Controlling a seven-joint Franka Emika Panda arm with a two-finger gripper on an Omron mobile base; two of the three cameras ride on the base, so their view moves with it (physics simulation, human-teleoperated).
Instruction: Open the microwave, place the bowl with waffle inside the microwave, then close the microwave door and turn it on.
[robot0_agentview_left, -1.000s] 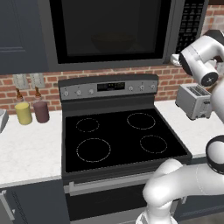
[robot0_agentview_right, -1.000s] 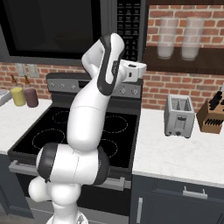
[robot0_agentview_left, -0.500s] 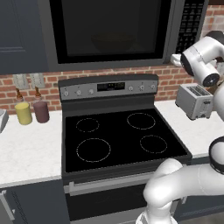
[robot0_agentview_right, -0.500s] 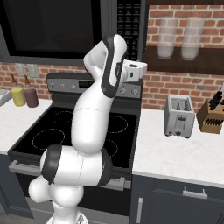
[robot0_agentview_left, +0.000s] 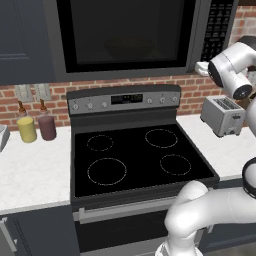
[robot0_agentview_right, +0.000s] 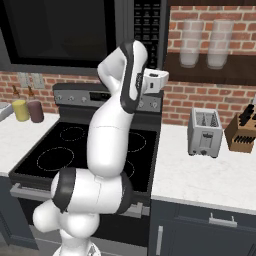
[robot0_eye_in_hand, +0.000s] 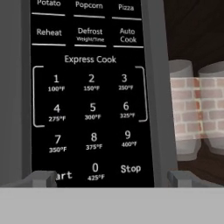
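The microwave (robot0_agentview_left: 130, 37) hangs above the stove with the microwave door (robot0_agentview_right: 60, 30) closed. Behind its dark glass a dim rounded shape (robot0_agentview_left: 125, 47) looks like the bowl; the waffle cannot be made out. My gripper (robot0_eye_in_hand: 111, 177) is open, its two fingertips (robot0_eye_in_hand: 41, 177) spread wide in front of the black keypad (robot0_eye_in_hand: 92, 109), close to the bottom row with Start, 0 and Stop. Nothing is between the fingers. From the base views my hand (robot0_agentview_right: 156, 80) is raised at the keypad strip (robot0_agentview_left: 217, 25) on the microwave's right side.
Below is the black four-ring stove (robot0_agentview_left: 135, 160). A toaster (robot0_agentview_right: 204, 132) and a knife block (robot0_agentview_right: 242, 132) stand on the right counter. Yellow (robot0_agentview_left: 26, 129) and maroon (robot0_agentview_left: 47, 127) jars sit on the left counter. Glass jars (robot0_agentview_right: 200, 42) fill a shelf right of the microwave.
My hand has edged slightly to the right. The gripper has stayed open and the door has stayed closed.
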